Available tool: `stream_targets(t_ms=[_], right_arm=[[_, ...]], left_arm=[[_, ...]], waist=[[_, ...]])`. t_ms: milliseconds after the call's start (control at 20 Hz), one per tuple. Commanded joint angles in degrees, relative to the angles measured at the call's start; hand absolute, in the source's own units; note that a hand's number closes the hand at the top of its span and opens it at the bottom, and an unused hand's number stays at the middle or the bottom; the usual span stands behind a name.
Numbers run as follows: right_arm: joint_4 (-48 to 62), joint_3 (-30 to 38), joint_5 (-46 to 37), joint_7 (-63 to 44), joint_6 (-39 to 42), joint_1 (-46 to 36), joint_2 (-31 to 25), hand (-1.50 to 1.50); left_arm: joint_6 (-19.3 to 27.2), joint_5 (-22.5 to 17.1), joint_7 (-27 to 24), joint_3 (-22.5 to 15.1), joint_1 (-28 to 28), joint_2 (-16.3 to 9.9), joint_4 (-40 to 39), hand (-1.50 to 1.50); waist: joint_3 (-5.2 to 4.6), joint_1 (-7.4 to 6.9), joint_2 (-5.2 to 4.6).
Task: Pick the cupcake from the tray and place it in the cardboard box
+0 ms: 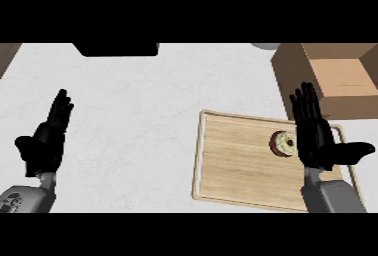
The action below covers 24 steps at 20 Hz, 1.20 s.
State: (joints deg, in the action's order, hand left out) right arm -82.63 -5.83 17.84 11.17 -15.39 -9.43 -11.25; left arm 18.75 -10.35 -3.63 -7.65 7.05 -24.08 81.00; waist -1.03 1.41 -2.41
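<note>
Cupcake (283, 143) is sitting on the wooden tray (236, 165), toward the tray's upper right part, and you only get to see its left side because the right hand (316, 135) is over the rest of it. That right hand comes up from the lower edge on its grey forearm, fingers (304, 102) straight and pointing away from the robot, thumb (354, 149) stuck out to the right, so it's flat open and not wrapped around anything. The cupcake peeks out just left of the palm, roughly level with where the fingers start, well back from the fingertips. I can't tell if the hand is actually touching it or just floating above it. The fingertips themselves reach past the tray's far edge and overlap the near wall of the cardboard box (336, 75), which sits beyond the tray with its top open. Left hand (46, 137) is way over on the other side above the bare white counter (133, 125), well apart from the tray, also open with straight fingers pointing up and slightly right, just resting there. There's a dark object (118, 49) at the counter's far edge, well beyond the left fingertips, and a bit of something pale (264, 46) just left of the box's far corner.
</note>
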Motion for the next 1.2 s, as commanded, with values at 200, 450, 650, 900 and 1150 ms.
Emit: stream_targets(t_ms=[200, 450, 650, 900, 1150], right_arm=[[-7.7, 4.4, 5.3, -1.9, 22.8, -12.3, -19.6, -1.50], [0.0, 6.4, 0.8, 7.4, 38.7, -12.3, -34.7, -1.50], [6.6, 7.4, -7.1, 23.7, 45.7, -13.3, -40.0, -1.50], [7.8, 3.7, -20.7, 38.3, 43.9, -14.4, -42.7, -1.50], [3.9, -3.4, -31.7, 36.8, 40.8, -14.3, -48.8, -1.50]], left_arm=[[-7.5, 4.6, -2.5, -6.0, 5.9, -3.9, 3.1, 0.00], [-13.7, 2.7, -3.8, -8.4, 6.6, -3.9, 4.4, 0.00], [-14.5, 3.0, -3.2, -9.2, 7.7, -3.4, 5.1, 0.00], [-16.5, 2.6, -3.5, -8.1, 7.5, -4.5, 4.9, 0.00], [-17.5, 2.7, -5.7, -6.7, 6.1, -5.4, 3.7, 0.00]], waist=[[1.16, 0.08, 3.02], [1.20, -1.38, 1.86], [1.34, -2.81, 1.39], [1.16, -2.73, 1.88], [1.00, -2.32, 2.17]])
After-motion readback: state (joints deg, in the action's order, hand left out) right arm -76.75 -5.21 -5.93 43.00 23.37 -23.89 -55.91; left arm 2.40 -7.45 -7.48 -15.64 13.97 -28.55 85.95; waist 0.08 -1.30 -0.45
